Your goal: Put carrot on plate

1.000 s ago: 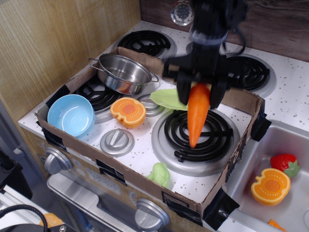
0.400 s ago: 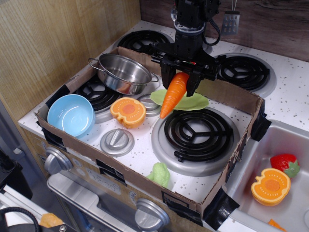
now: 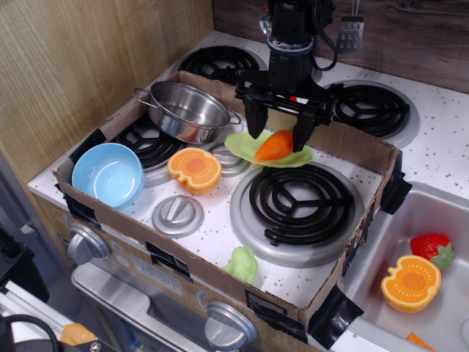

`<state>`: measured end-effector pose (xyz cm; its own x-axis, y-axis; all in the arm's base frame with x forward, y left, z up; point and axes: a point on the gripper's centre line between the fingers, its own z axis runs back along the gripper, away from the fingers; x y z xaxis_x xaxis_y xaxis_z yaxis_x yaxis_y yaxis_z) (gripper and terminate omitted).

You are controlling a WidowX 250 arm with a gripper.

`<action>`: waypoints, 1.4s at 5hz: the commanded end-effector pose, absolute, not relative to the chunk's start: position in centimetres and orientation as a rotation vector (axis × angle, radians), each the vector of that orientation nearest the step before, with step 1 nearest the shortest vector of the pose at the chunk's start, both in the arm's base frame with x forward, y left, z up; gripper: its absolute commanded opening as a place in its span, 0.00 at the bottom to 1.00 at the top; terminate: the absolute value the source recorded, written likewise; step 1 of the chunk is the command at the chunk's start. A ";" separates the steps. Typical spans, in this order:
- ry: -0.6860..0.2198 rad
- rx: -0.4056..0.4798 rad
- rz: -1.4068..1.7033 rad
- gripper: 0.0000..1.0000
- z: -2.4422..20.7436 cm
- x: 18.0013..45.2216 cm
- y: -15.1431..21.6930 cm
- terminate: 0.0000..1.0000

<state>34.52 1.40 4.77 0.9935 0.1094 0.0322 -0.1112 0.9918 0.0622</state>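
The orange carrot (image 3: 274, 146) lies on the light yellow-green plate (image 3: 243, 144), which sits at the back of the cardboard tray between the steel pot and the front right burner. My gripper (image 3: 277, 132) stands straight above the plate. Its jaws are open and straddle the carrot, one finger (image 3: 253, 120) to its left and the other to its right. Only the thick orange part of the carrot shows; its stem end is hidden behind the gripper.
A steel pot (image 3: 187, 110) stands back left, a light blue bowl (image 3: 110, 172) front left, and an orange halved pumpkin toy (image 3: 195, 169) between them. A cardboard tray wall (image 3: 352, 150) runs behind the plate. A green toy (image 3: 242, 264) lies at the front. The sink (image 3: 432, 220) on the right holds toy fruit.
The gripper carried the hanging carrot back and left from over the front right burner, lowered it onto the plate, and its jaws have spread apart. The carrot now lies flat.
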 end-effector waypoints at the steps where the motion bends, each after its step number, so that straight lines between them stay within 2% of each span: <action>1: -0.108 0.089 0.155 1.00 6.8 34.8 0.6 0.00; 3: -0.131 0.211 0.166 1.00 10.6 34.0 0.8 0.00; 4: -0.131 0.238 0.185 1.00 11.9 33.6 0.8 0.00; 7: -0.138 0.214 0.203 1.00 12.6 33.5 0.5 0.00</action>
<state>32.60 0.91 9.92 0.9793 0.1895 0.0707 -0.2006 0.9547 0.2197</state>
